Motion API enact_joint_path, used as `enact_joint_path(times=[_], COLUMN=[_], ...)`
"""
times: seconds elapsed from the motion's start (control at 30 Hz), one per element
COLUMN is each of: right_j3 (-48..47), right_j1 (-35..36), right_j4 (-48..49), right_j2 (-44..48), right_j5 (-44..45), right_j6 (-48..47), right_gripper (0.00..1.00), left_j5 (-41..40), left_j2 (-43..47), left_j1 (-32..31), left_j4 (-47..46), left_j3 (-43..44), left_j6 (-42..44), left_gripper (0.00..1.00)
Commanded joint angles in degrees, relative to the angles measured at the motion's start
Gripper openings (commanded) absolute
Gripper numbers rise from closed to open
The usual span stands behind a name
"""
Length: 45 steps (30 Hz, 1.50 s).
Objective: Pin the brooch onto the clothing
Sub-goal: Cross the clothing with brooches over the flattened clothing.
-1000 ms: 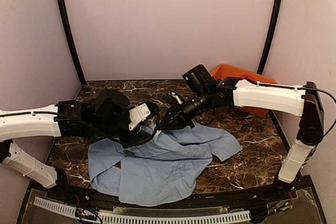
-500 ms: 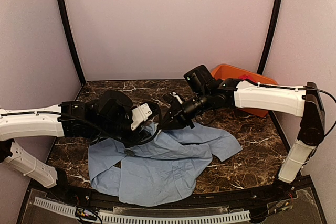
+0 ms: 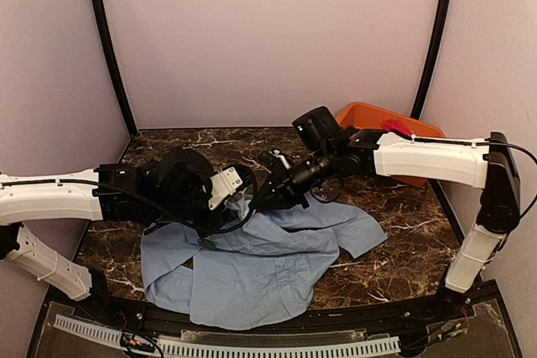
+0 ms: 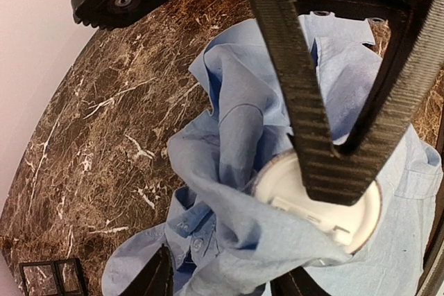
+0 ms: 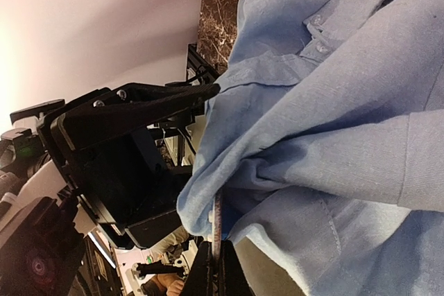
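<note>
Right pincer tips closed on brooch, white pin-back showing; left pincer part open around shirt fold. Hold cloth taut, drive pin squarely through fold.

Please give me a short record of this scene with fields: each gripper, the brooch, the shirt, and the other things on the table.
left gripper: part open, with shirt fabric bunched between its fingers
right gripper: shut on the brooch
brooch: pale round face with a bar across it, partly wrapped in fabric
shirt: light blue, crumpled on the table, its far edge held up between the arms
other: orange bin at the far right corner, red cloth in it
</note>
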State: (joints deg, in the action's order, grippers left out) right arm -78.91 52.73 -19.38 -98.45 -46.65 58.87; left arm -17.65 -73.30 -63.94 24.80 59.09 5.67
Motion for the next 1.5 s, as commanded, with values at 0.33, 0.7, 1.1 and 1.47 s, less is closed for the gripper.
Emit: enact_joint_path(times=[0.33, 0.7, 1.1, 1.47], right_j3=[0.9, 3.1, 0.2, 0.1], right_j1=[3.3, 3.5, 3.5, 3.4], right_j4=[3.1, 8.6, -0.5, 2.3], right_j2=[2.4, 2.3, 2.9, 3.0], right_j5=[-3.8, -5.3, -2.7, -3.0], right_j6=[0.3, -1.4, -22.1, -29.9], right_gripper=[0.0, 0.0, 0.0, 0.0], left_j5=[-4.0, -2.8, 8.4, 15.9], left_j2=[0.8, 2.7, 10.7, 11.2], left_j1=[0.0, 0.0, 0.1, 0.1], left_j4=[-0.2, -1.4, -2.0, 1.9], left_j3=[-1.0, -1.9, -1.5, 0.5], left_j6=[-1.2, -1.1, -0.1, 4.0], left_gripper=[0.47, 0.47, 0.64, 0.76])
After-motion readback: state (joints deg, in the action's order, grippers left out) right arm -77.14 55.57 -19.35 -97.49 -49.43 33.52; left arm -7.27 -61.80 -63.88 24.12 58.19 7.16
